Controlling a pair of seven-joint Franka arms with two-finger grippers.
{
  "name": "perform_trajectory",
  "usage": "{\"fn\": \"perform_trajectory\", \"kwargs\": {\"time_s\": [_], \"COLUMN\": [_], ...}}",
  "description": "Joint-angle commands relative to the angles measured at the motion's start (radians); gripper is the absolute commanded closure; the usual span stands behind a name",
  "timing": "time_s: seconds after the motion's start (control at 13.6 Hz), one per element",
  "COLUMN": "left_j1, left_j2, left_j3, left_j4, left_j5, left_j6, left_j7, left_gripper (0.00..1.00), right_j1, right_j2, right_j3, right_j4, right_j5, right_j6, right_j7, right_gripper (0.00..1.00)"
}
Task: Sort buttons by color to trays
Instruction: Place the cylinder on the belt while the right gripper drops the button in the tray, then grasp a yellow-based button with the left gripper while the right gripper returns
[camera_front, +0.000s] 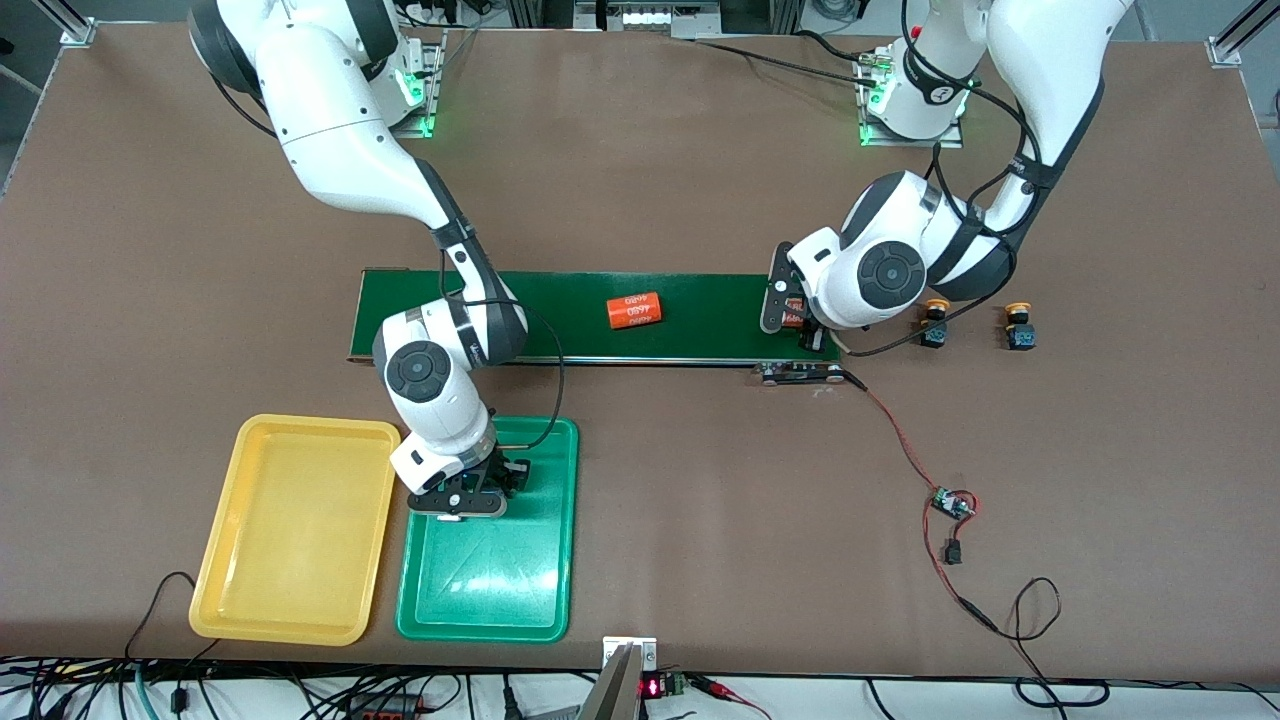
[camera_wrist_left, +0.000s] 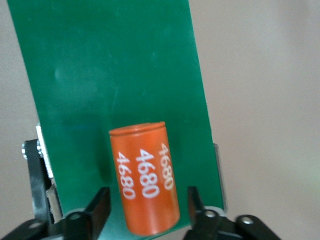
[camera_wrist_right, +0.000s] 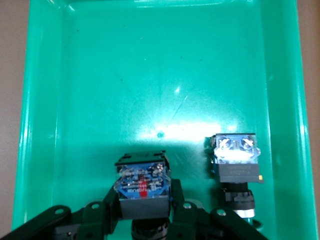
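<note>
Two green buttons (camera_wrist_right: 142, 187) (camera_wrist_right: 236, 162) sit in the green tray (camera_wrist_right: 45, 125): one gripped by the right hand (camera_wrist_right: 145, 210), one beside it. Left hand (camera_wrist_left: 148, 207), open, straddles a cylinder (camera_wrist_left: 145, 177); two yellow buttons (camera_front: 935, 322) (camera_front: 1019, 325) remain on the tabletop (camera_front: 700, 520).

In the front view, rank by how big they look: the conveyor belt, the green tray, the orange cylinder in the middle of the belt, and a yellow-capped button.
1. conveyor belt
2. green tray
3. orange cylinder
4. yellow-capped button
</note>
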Motion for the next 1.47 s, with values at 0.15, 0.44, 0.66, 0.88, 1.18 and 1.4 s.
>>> {"fn": "perform_trajectory", "kwargs": {"time_s": [0.15, 0.44, 0.66, 0.88, 1.18, 1.4], "left_j1": [0.045, 0.084, 0.153, 0.182, 0.216, 0.216], "left_j2": [-0.075, -0.060, -0.031, -0.015, -0.018, -0.028], "left_j3": [0.046, 0.259, 0.330, 0.354, 0.356, 0.356], "left_j4": [0.038, 0.041, 0.041, 0.031, 0.009, -0.063], "left_j5": [-0.002, -0.013, -0.017, -0.042, -0.054, -0.164], "left_j6": [-0.006, 0.109, 0.115, 0.108, 0.026, 0.035], "left_j7": [0.048, 0.077, 0.074, -0.158, -0.570, -0.789], "left_gripper": [0.00, 0.00, 0.00, 0.00, 0.00, 0.00], "right_j1": [-0.003, 0.009, 0.011, 0.011, -0.045, -0.073], "right_j2": [0.011, -0.053, -0.121, -0.196, -0.329, -0.472], "right_j3": [0.004, 0.004, 0.005, 0.007, 0.070, 0.108], "right_j4": [0.026, -0.030, -0.116, -0.141, -0.199, -0.280], "right_j5": [-0.004, 0.003, 0.003, -0.001, -0.004, -0.004], "right_j6": [0.003, -0.008, -0.017, -0.147, -0.272, -0.353], "right_j7": [-0.008, -0.009, -0.008, -0.012, -0.014, -0.012], "right_gripper": [0.20, 0.07, 0.00, 0.00, 0.00, 0.00]}}
